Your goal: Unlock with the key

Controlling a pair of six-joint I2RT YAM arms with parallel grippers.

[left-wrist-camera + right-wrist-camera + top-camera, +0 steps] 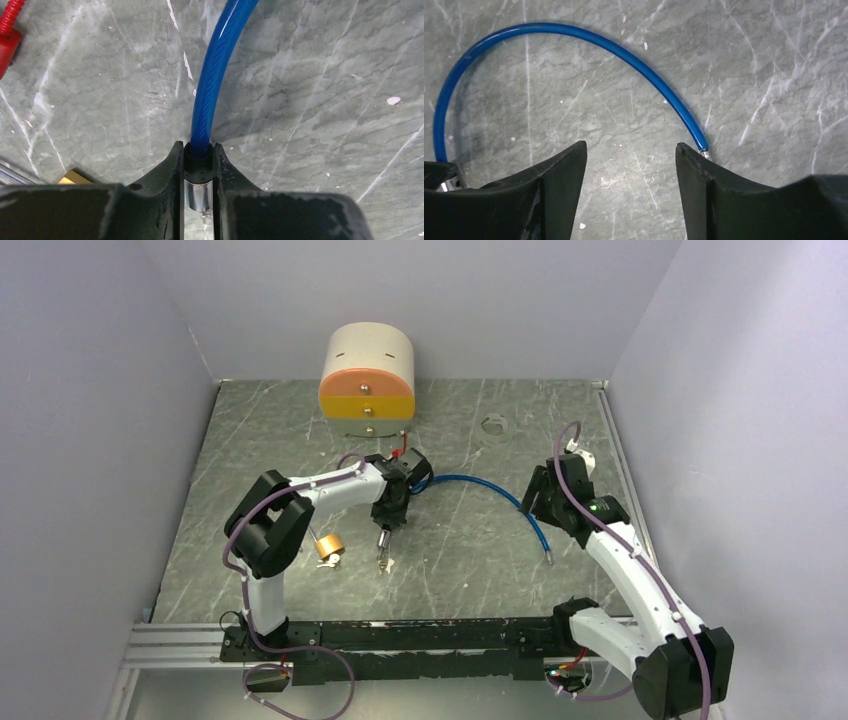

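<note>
The brass padlock [328,543] is lying on the table [480,580] just beside the left arm, with what may be the key [331,562] against it (too small to tell if the shackle is open). The blue cable [574,32] is arcing apart from it, so I am judging the unlocking largely done. The left gripper [198,152] is pinching narrowly on the cable's metal-capped end. The right gripper [630,150] is gaping wide, holding nothing. The grey marbled surface is meeting pale lilac walls [90,440], with a cream drawer unit [367,370] standing at the back.

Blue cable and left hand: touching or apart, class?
Touching. The left wrist view shows the left hand clamped on the end of the blue cable.
</note>
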